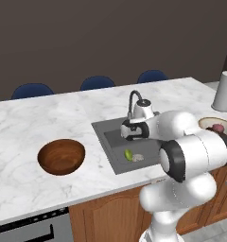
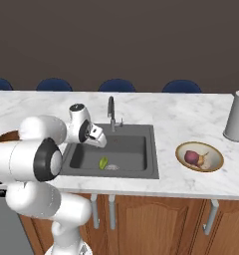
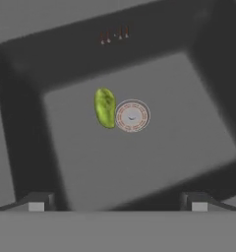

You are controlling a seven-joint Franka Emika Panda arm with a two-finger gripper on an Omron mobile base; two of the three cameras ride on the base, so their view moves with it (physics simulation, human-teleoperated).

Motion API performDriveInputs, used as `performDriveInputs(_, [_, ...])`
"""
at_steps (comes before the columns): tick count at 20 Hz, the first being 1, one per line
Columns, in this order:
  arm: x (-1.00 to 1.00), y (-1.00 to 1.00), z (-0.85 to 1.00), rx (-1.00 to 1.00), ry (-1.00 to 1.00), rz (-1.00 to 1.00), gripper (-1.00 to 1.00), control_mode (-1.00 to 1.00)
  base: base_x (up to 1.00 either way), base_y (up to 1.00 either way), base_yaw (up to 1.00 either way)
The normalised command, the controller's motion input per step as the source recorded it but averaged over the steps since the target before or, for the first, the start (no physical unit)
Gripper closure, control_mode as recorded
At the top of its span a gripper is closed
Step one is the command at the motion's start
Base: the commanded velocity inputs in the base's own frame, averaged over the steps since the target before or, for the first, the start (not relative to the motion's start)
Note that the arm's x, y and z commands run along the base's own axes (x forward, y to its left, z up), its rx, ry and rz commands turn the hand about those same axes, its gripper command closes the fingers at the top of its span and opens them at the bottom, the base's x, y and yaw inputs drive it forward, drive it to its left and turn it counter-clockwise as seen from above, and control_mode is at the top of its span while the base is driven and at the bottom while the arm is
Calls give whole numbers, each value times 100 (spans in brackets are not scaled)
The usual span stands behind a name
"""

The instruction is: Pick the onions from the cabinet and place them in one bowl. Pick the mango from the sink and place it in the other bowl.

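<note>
In the left base view the white arm hides the near right corner of the sink, and the frame edge cuts the tan bowl at right. The onions lie together in that shallow, brown-rimmed bowl, right of centre in the right base view; the stem is barely visible. The sink is a grey metal rectangle sunk in white marble counter. The mango, a smooth yellow-green oval, lies on the basin floor, touching the round drain. The dark wooden bowl sits lower left. The gripper hangs above the sink, jaws spread wide, holding nothing.
</note>
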Motion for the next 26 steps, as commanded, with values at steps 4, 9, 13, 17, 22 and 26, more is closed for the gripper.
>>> performDriveInputs(4, [51,-29,-36,2,13,6,-100,-100,0,0,0])
performDriveInputs(9, [39,-6,-42,2,12,9,-100,-100,0,0,0])
performDriveInputs(13, [43,7,-41,1,0,10,-100,-100,0,0,0])
performDriveInputs(17, [36,6,-50,0,0,7,-100,-100,0,0,0])
performDriveInputs(22, [23,3,-49,0,-2,-3,-100,-100,0,0,0])
performDriveInputs(26, [25,11,-46,0,-6,-7,-100,-100,0,0,0])
